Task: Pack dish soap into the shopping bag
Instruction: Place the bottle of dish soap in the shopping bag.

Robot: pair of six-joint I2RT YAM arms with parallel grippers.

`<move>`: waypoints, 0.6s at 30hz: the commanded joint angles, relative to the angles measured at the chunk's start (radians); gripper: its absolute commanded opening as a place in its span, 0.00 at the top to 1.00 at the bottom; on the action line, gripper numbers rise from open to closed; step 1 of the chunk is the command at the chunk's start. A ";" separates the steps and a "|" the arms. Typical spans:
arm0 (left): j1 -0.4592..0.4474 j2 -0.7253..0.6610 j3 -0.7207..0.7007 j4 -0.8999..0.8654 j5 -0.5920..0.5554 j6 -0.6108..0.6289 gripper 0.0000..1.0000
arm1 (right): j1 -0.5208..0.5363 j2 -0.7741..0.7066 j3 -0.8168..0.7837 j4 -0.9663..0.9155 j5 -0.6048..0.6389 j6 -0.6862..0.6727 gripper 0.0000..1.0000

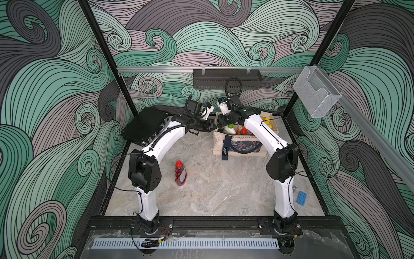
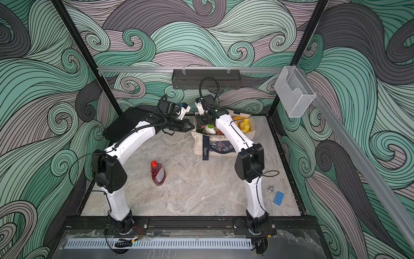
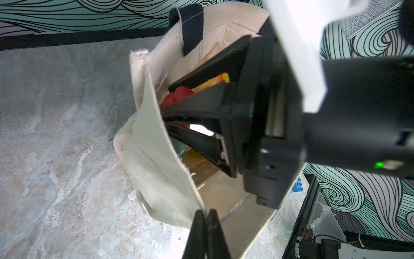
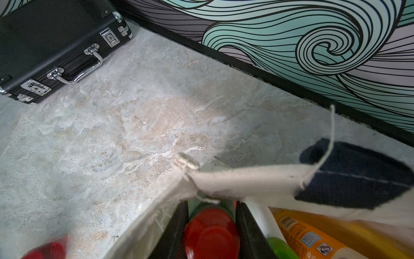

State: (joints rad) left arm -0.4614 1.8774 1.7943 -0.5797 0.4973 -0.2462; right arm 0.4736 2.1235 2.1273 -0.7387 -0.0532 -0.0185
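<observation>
The cream shopping bag (image 1: 240, 145) (image 2: 199, 145) stands at the back right, its mouth open. My left gripper (image 1: 212, 127) (image 3: 206, 213) is shut on the bag's canvas rim (image 3: 152, 145) at its left corner. My right gripper (image 1: 224, 124) (image 4: 211, 208) reaches down into the bag, shut on a red-capped dish soap bottle (image 4: 212, 233) with a dark-green body. Beside it in the bag are a white green-capped bottle (image 1: 229, 129) (image 2: 210, 128), an orange bottle (image 4: 309, 240) and yellow caps (image 2: 243, 123). A red dish soap bottle (image 1: 180, 173) (image 2: 158, 173) stands on the table in front of the left arm.
A black hard case (image 1: 145, 126) (image 4: 56, 44) leans at the back left. A blue brick (image 1: 301, 197) and a small metal piece (image 2: 271, 189) lie near the right arm's base. A black wire basket (image 1: 226, 78) hangs on the back wall.
</observation>
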 commanded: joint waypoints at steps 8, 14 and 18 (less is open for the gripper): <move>-0.003 -0.051 -0.003 0.013 -0.008 0.007 1.00 | 0.008 0.004 -0.049 0.135 0.044 0.000 1.00; -0.003 -0.049 -0.006 0.014 -0.012 0.009 1.00 | 0.008 0.019 -0.069 0.139 0.053 0.000 1.00; -0.003 -0.047 -0.007 0.014 -0.016 0.009 1.00 | 0.007 0.024 -0.069 0.137 0.056 -0.001 1.00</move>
State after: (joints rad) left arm -0.4614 1.8755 1.7882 -0.5755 0.4896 -0.2462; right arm 0.4789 2.1399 2.0655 -0.6567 -0.0246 -0.0189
